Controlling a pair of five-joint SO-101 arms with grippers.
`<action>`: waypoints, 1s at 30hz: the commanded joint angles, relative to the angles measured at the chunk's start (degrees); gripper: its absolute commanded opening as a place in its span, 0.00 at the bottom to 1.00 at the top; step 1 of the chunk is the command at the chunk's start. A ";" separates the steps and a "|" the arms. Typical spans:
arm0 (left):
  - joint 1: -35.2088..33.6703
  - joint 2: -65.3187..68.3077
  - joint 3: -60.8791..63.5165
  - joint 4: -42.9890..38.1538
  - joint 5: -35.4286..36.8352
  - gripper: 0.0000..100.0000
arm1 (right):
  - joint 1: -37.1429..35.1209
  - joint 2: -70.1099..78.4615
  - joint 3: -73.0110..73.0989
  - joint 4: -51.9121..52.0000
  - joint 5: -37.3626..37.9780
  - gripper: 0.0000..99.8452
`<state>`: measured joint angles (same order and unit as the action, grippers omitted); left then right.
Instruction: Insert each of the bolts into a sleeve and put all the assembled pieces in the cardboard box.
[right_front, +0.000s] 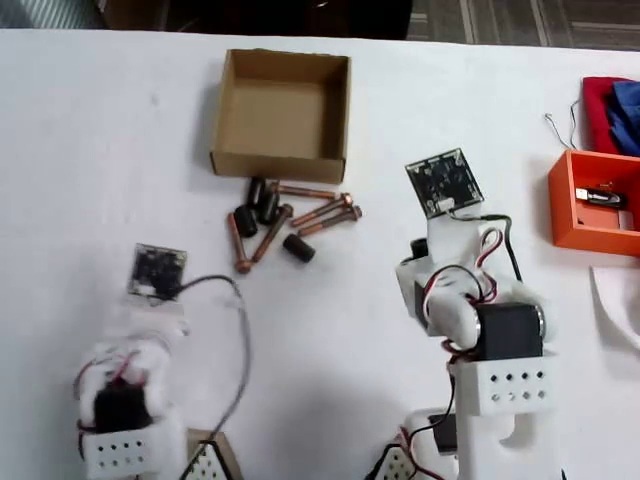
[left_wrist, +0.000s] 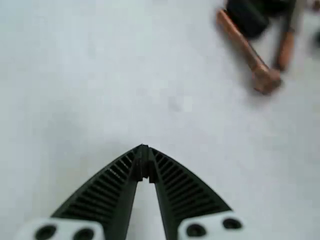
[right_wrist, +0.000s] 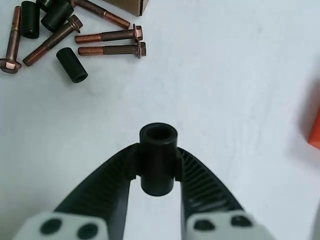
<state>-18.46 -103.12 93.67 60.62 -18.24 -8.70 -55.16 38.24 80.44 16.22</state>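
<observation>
- Copper-coloured metal bolts (right_front: 320, 211) lie loose in a small heap on the white surface (right_front: 100, 150). They are just in front of the brown cardboard box (right_front: 280, 165), which stands open-topped toward the far edge.
- Mixed in with the bolts are short black cylindrical sleeves (right_front: 268, 207). Most touch or overlap the bolt shanks, and one (right_front: 298, 248) lies on its side at the near edge of the heap.
- To the right of the heap, the right hand (right_wrist: 158, 155) is clamped on one more black sleeve (right_wrist: 158, 137). It holds it upright between its two ribbed black fingers (right_wrist: 107, 185), with the open bore turned toward the wrist camera. Bare surface lies under it, and the heap is well apart from it.
- On the other side of the heap, the left hand (left_wrist: 144, 162) has its tips pressed together with nothing between them, above bare surface. The nearest bolt (left_wrist: 245, 50) and a sleeve beside it lie some way off.
- At the right edge of the surface sits an orange open-topped container (right_front: 580, 225), with a red cloth (right_front: 600, 100) just beyond it.
</observation>
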 joint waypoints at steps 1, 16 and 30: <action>-13.10 -1.49 -1.80 -22.68 -20.13 0.03 | 0.66 -1.36 -0.26 -1.01 0.35 0.02; -8.09 -1.32 -4.70 -30.86 6.07 0.20 | 0.66 -1.36 -0.18 -1.27 0.18 0.02; 0.44 15.30 -28.79 -19.52 6.33 0.17 | 0.48 -1.36 -0.26 -1.27 0.09 0.02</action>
<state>-18.73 -96.53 75.03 39.43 -12.35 -8.70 -55.16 38.33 80.44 16.22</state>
